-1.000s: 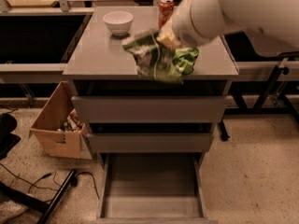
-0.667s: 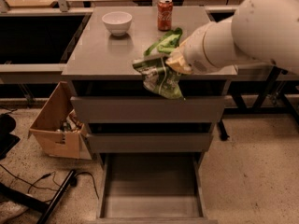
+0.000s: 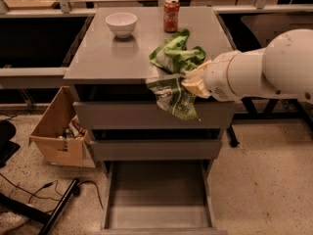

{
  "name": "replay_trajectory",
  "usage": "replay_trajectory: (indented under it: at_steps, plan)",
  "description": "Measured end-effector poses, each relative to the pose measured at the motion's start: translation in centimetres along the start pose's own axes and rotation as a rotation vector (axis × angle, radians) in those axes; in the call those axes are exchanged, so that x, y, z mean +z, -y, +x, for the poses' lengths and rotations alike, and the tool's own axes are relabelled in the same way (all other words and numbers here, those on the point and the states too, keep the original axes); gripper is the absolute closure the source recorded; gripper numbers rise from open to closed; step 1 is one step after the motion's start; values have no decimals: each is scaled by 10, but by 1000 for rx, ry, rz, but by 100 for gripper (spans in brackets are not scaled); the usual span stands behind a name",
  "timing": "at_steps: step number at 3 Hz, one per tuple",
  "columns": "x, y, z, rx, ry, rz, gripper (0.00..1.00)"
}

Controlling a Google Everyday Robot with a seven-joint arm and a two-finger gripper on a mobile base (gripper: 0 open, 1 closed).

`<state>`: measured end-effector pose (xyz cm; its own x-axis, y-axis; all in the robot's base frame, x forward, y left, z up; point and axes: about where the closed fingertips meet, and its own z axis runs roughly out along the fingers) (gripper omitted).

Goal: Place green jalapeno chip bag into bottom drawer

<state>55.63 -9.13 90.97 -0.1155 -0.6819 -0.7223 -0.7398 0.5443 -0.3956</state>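
— What is sitting nearest?
— The bottom drawer (image 3: 159, 190) is standing pulled out, showing its flat grey floor, above a speckled floor (image 3: 259, 180).
— And the green jalapeno chip bag (image 3: 172, 101)?
— It is hanging crumpled at the front edge of the counter (image 3: 102, 53), over the top drawer front (image 3: 122, 115). It is dark green foil with a white label panel, and I cannot read the print. The tool (image 3: 191, 82) is gripping it from the right, clamped on the foil.
— Farther back?
— A red can (image 3: 171, 15) and a white bowl (image 3: 121, 23) are sitting on the grey counter. A cardboard box (image 3: 56, 131) is resting on the floor at the left.
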Motion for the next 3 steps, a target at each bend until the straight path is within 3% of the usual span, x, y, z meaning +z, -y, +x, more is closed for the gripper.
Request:
replay_trajectory:
  at_steps: [1,3]
  plan:
    - [6,-8,16,48,-13,3,100]
    - [36,-107,198,346,-99,27,100]
